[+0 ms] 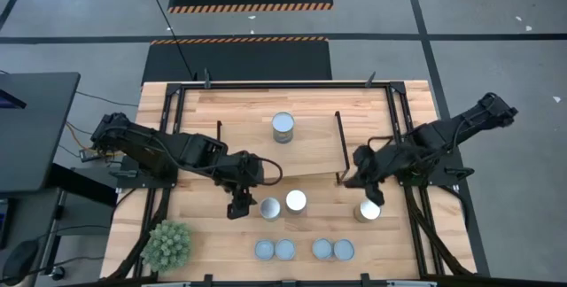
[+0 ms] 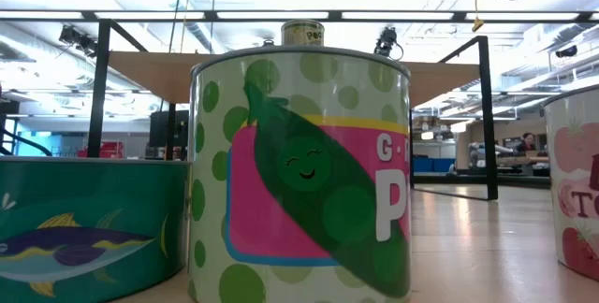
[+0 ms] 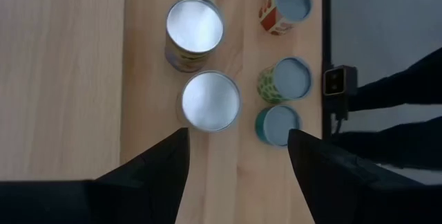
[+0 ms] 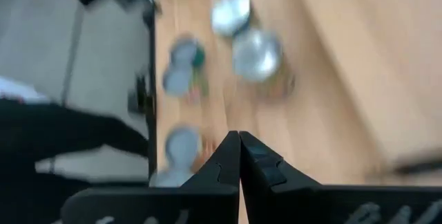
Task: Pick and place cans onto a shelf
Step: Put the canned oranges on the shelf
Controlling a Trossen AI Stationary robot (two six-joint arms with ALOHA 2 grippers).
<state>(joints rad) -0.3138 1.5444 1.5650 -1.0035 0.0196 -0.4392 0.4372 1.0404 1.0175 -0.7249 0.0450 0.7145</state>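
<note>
While the left gripper (image 1: 237,209) hangs over the front half of the tabletop (image 1: 199,119), its fingers (image 3: 155,172) stand spread apart with nothing between them. Just beside it, toward the table's middle, sit two silver-topped cans: one (image 1: 269,208) nearest the gripper, the other (image 1: 296,201) next to it. In the left wrist view the nearer of these (image 3: 210,100) lies just ahead of the open fingers.

The right gripper (image 1: 360,179) is over the right part of the tabletop, near the shelf's front right leg; its fingers (image 4: 219,165) are pressed together, empty. A third silver-topped can (image 1: 368,211) stands just in front of it, apart from the fingers.

One can (image 1: 283,127) stands on the shelf (image 1: 310,145), near its back edge, about midway between left and right. The low view shows it small on the board behind a large pea-labelled can (image 2: 299,172).

Four blue-grey-topped cans line the front edge in two pairs: left pair (image 1: 275,250), right pair (image 1: 332,250). A spiky green plant ball (image 1: 167,244) rests at the front left corner.
</note>
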